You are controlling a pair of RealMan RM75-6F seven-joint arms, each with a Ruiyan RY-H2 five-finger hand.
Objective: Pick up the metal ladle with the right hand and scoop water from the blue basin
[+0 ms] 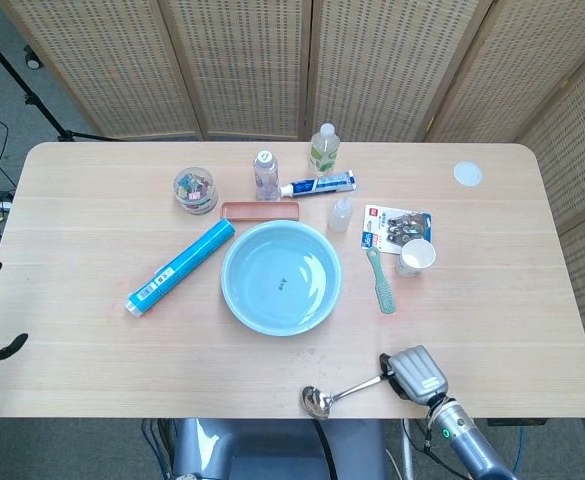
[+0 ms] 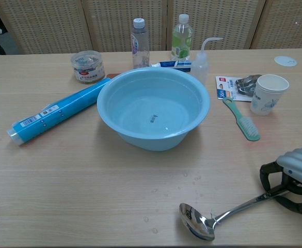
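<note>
The metal ladle (image 2: 228, 213) is near the table's front edge, its bowl (image 1: 317, 402) pointing left and its handle slanting up to the right. My right hand (image 2: 295, 178) grips the end of the handle with dark fingers curled around it, also seen in the head view as the right hand (image 1: 417, 373). The blue basin (image 2: 140, 137) holds water and stands mid-table, well behind and left of the ladle; from above the basin (image 1: 228, 285) is round. Only a dark sliver of my left hand (image 1: 0, 350) shows off the table's left edge, its pose unclear.
Right of the basin lie a green brush (image 2: 242, 120), a paper cup (image 2: 268, 94) and a packet of clips (image 2: 238, 85). A blue roll (image 2: 58, 111) lies to the left. Bottles (image 2: 181, 36), a squeeze bottle (image 2: 199, 64) and a jar (image 2: 88, 66) stand behind. Water drops (image 2: 192, 178) dot the front.
</note>
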